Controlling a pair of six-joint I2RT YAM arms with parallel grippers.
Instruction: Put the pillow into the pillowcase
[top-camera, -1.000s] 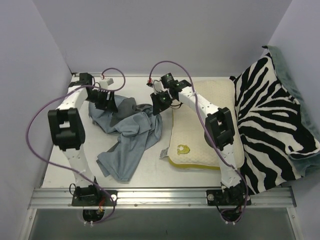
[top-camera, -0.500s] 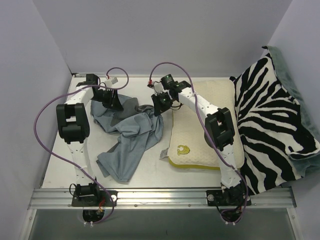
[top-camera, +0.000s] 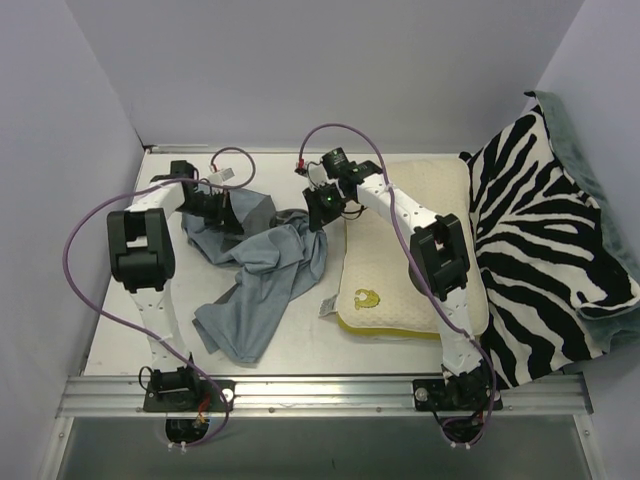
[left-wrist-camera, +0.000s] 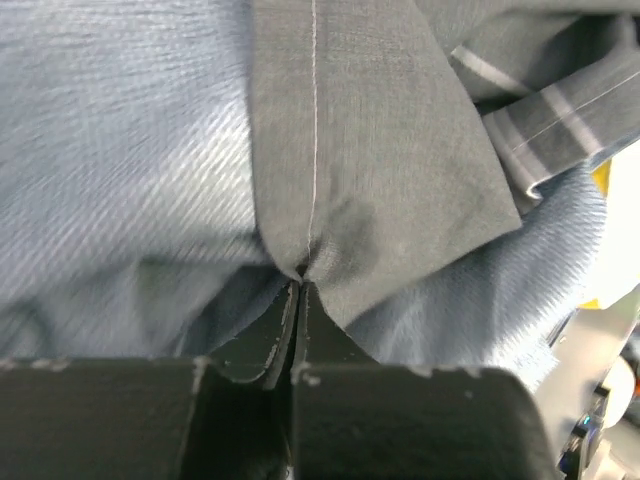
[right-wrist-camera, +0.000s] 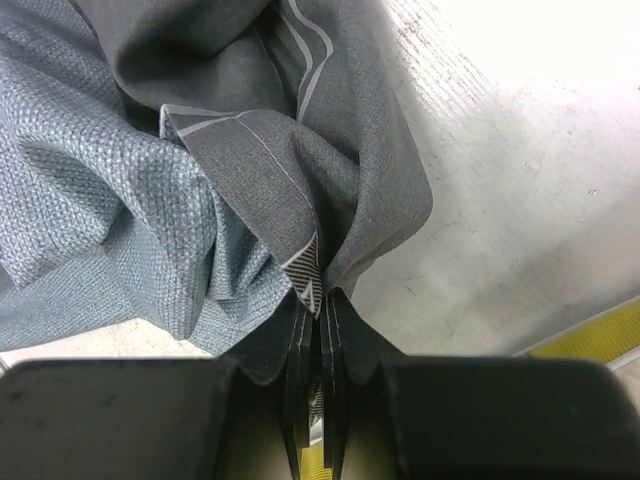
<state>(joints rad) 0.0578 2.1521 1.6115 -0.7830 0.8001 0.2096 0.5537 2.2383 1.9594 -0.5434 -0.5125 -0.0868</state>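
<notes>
The pillow (top-camera: 378, 262) lies between the pillowcase (top-camera: 262, 285) at left and the cloth (top-camera: 540, 270) at right

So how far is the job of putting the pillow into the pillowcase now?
Done: the left gripper and the right gripper are each shut on a fold of the pillowcase. In hand: the case lies crumpled between them, not spread open. To do: the pillow lies wholly outside, beside the case; opening it and putting the pillow in remain.
</notes>
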